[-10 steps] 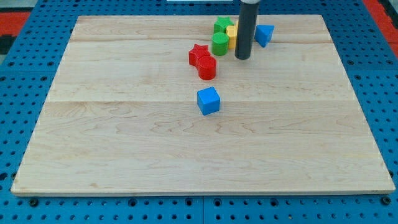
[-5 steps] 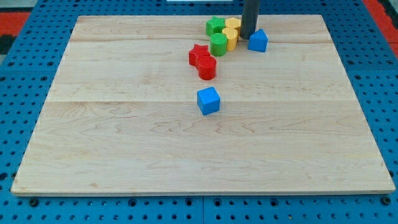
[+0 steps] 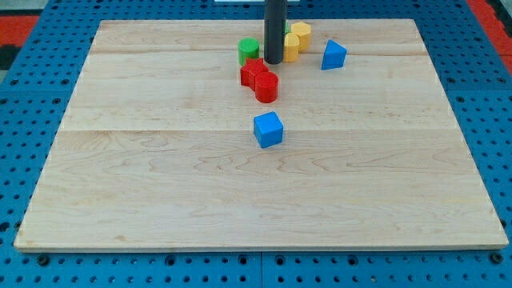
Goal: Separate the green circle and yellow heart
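The green circle (image 3: 249, 50) stands near the view's top, just left of my rod. Two yellow blocks touch each other right of the rod: one (image 3: 293, 46) next to it and one (image 3: 302, 34) behind that. I cannot tell which of them is the heart. My tip (image 3: 274, 62) rests on the board between the green circle and the nearer yellow block. A narrow gap now lies between the green circle and the yellow blocks, filled by the rod.
A red star (image 3: 253, 72) and a red cylinder (image 3: 267, 86) touch each other just below the tip. A blue triangular block (image 3: 334, 54) lies right of the yellow blocks. A blue cube (image 3: 268, 129) sits near the board's middle. The wooden board (image 3: 144, 184) lies on a blue pegboard.
My rod moved left, from right of the yellow blocks to between them and the green circle. The green circle slid left, away from the yellow blocks. The green star is now mostly hidden behind the rod.
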`<state>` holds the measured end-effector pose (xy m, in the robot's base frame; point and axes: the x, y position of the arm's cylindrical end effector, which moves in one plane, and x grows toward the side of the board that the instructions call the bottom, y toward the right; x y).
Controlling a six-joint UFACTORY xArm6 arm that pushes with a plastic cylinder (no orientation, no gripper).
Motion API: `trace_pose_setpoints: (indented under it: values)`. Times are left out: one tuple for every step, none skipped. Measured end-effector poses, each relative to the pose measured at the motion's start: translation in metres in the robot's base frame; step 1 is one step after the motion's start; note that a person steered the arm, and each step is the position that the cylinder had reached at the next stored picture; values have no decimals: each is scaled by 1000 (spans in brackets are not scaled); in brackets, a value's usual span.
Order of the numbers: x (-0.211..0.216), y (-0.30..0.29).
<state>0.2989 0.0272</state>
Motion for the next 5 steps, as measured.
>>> trace_pose_setpoints:
  values:
    - [5,13]
    - [0,18]
    - [10,-62]
    - [10,-112]
    - [10,-136]
